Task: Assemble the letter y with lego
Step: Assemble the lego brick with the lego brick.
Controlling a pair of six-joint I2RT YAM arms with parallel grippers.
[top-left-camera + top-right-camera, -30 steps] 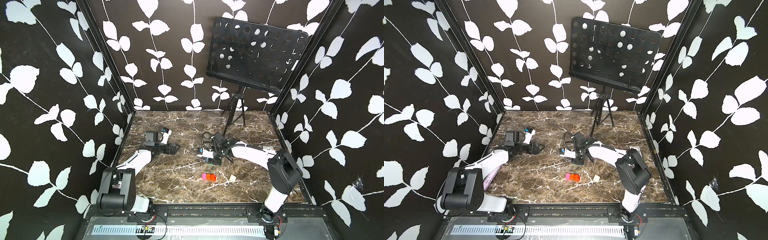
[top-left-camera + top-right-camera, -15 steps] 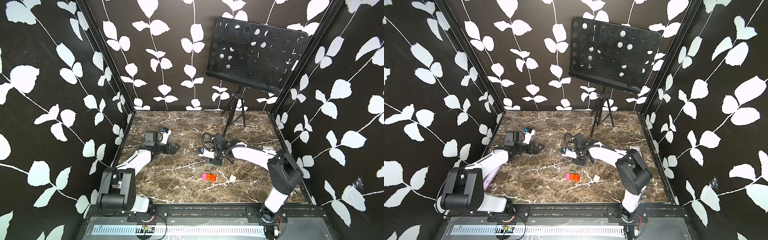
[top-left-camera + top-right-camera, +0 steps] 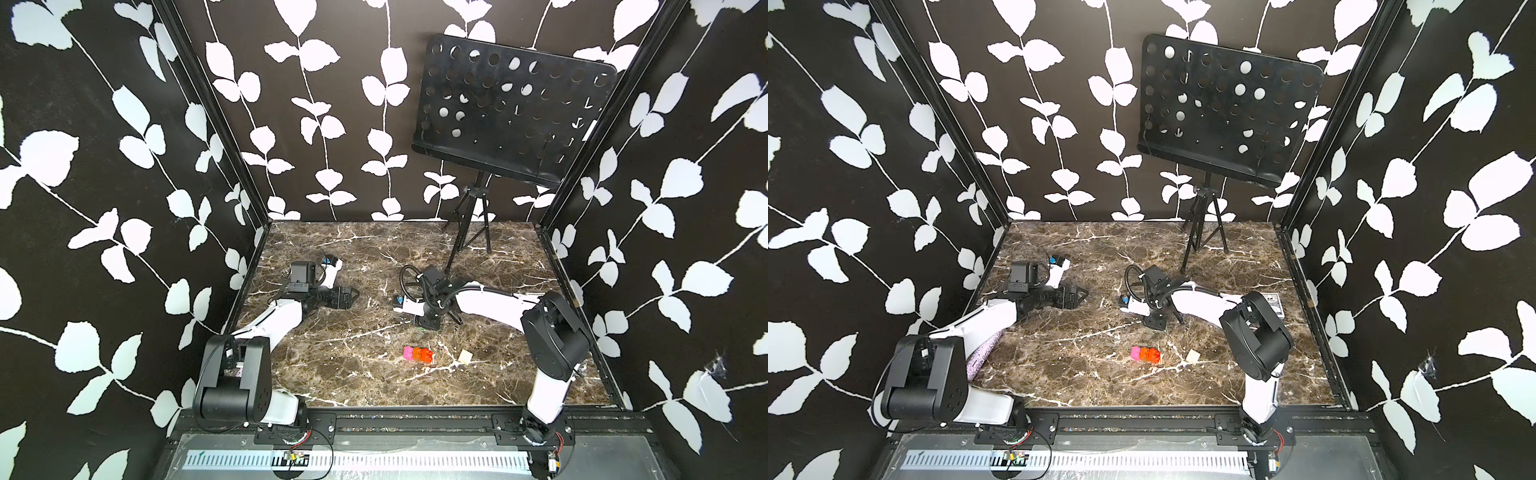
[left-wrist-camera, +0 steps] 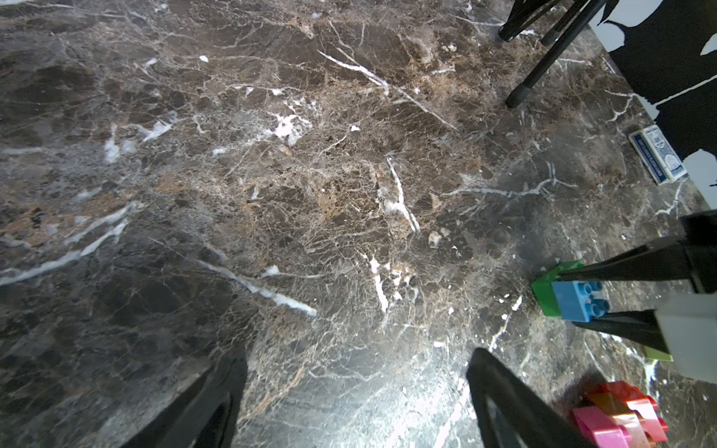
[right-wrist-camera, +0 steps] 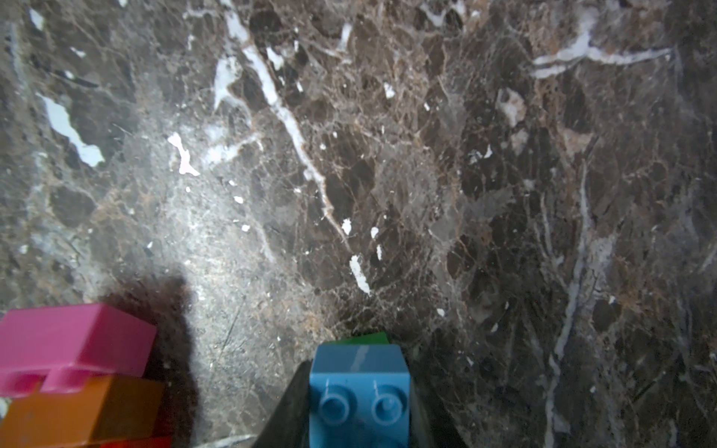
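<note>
A: Top views?
B: Right gripper (image 3: 426,325) is pointing down over the table (image 3: 332,374); left gripper (image 3: 352,295) is lying low, well apart. Pink-orange stack (image 3: 417,354) is lying nearer the front, cream brick (image 3: 1192,355) near it.
A: Left wrist?
B: Left gripper's 2 jaws are gaping, gripping nothing. Right gripper is clamping the blue brick (image 4: 578,300), which is touching the green brick (image 4: 545,289).
A: Right wrist?
B: Blue brick is sitting between the fingers (image 5: 287,407), pink-orange stack just beside.
</note>
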